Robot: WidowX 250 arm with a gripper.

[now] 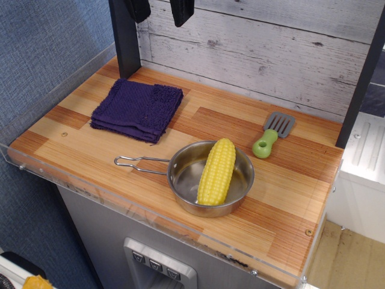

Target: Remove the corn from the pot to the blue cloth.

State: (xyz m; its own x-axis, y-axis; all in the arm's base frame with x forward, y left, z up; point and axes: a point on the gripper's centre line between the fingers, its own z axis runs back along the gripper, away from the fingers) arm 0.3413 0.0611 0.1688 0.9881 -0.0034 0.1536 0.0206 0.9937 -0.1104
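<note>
**Corn rests in the pan as the gripper hangs high above the counter**

We see the corn [217,172] lying across the pot [180,178], one tapered end propped on the far rim, the other down on the shiny floor of the pan near its front wall. The pot sits toward the front edge of the wooden counter [90,144], its thin wire handle [139,163] pointing left.

Well apart from it, at the back left of the counter, we find the blue cloth [138,109] — folded in several layers, fuzzy, lying flat with nothing on it.

To the right of the pot, near but not touching, lies a small spatula [272,135] with a green handle and a grey slotted blade, angled toward the whitewashed plank wall [264,48].

At the very top of the view we make out the gripper [159,11] — only two dark finger tips show, hanging clear of the counter with a gap between them and nothing held. How wide the fingers stand beyond that gap we cannot tell, since the rest is cut off by the frame.

A clear plastic guard [150,220] edges the counter's front and left side.
</note>
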